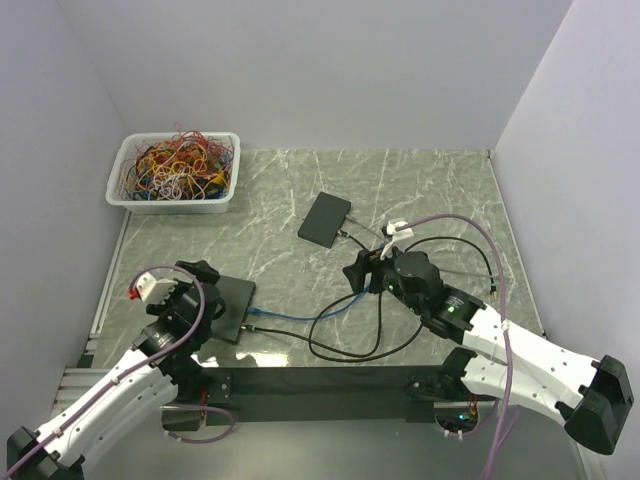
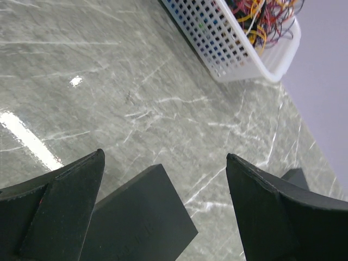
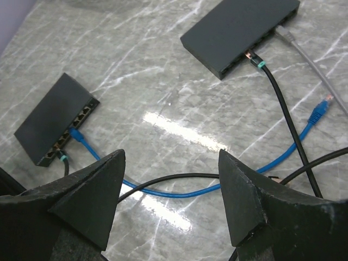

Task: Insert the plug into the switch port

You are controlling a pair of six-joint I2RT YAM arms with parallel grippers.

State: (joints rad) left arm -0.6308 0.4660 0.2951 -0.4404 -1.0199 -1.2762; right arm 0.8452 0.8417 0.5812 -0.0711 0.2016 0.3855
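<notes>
Two black switches lie on the marble table: a near one (image 1: 228, 310) (image 3: 54, 117) and a far one (image 1: 325, 218) (image 3: 239, 32). A blue cable (image 3: 179, 190) is plugged into the near switch. Its other blue plug (image 3: 322, 109) lies loose on the table, right of the far switch's port side. My right gripper (image 1: 362, 272) (image 3: 172, 155) hangs open above the blue and black cables and holds nothing. My left gripper (image 1: 198, 280) (image 2: 165, 157) stands wide open over a corner of the near switch (image 2: 141, 217), apart from it.
A black cable (image 3: 283, 109) and a grey one (image 3: 310, 62) are plugged into the far switch. Another black plug (image 3: 62, 157) sits in the near switch. A white basket (image 1: 175, 172) (image 2: 239, 38) of tangled wires stands at the back left. Walls close in three sides.
</notes>
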